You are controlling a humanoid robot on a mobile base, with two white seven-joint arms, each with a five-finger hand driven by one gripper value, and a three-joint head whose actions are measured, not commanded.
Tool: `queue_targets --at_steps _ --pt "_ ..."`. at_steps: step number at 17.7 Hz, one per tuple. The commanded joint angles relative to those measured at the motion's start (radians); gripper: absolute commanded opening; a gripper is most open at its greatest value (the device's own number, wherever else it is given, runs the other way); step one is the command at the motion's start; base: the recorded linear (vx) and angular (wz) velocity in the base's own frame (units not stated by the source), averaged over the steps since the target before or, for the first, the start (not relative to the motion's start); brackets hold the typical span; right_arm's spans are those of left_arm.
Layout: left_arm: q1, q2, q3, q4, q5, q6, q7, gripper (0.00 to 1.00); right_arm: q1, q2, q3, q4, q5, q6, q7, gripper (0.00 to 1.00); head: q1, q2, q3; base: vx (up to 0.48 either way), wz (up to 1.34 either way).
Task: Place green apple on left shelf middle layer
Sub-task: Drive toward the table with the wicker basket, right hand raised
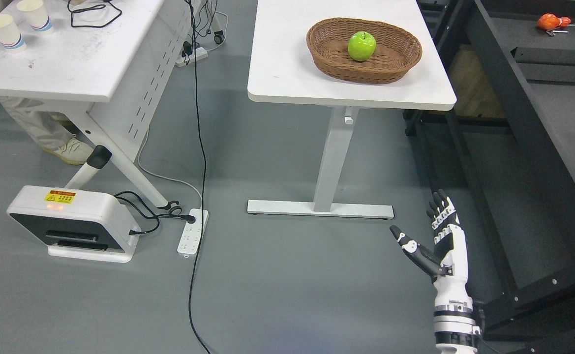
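— Where is the green apple (362,46) found?

— It is seen inside the wicker basket (395,66), at about one o'clock in the head view. The basket is set on the white table (287,73), toward that table's right end. The apple is left upright, its stem upward, slightly left of the basket's middle.

— Is it touched by anything?

— Only the basket's floor is touched by it. The right hand (439,246) is kept well apart from it, low at about five o'clock, above the grey floor (287,295) and near the table's foot.

— How is that hand held?

— It is held wide, with the fingers (440,209) stretched upward and the thumb spread out to the left. Nothing is grasped by it.

— And the left hand?

— No left hand is shown.

— What else is seen around?

— A dark shelf unit (538,147) is seen along the right side, from two to four o'clock. A small orange object (549,21) is laid on one of its surfaces, near the upper right corner; what it is cannot be told. At eleven o'clock a second white table (71,64) is seen, with two paper cups (19,24) and a black cable on it. A person's shoe (73,151) is shown under it. At eight o'clock a white box device (71,223) is set on the floor, with a power strip (192,231) just beside it.
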Motion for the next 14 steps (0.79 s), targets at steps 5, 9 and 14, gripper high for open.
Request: queue_targets --at_steps 5,9,14 --pt "0.000 0.017 0.000 0.000 0.000 0.000 0.001 1.00 -0.011 -0.018 -0.024 -0.001 -0.021 -0.002 -0.001 1.00 0.0000 0.000 0.000 0.000 0.00" --pt "0.000 0.017 0.000 0.000 0.000 0.000 0.001 1.00 -0.019 -0.018 -0.065 0.004 -0.028 -0.003 -0.002 1.00 0.0000 0.000 0.000 0.000 0.00" --pt "0.000 0.017 0.000 0.000 0.000 0.000 0.001 1.00 -0.025 -0.018 -0.079 0.004 -0.032 -0.028 -0.005 1.00 0.0000 0.000 0.000 0.000 0.00"
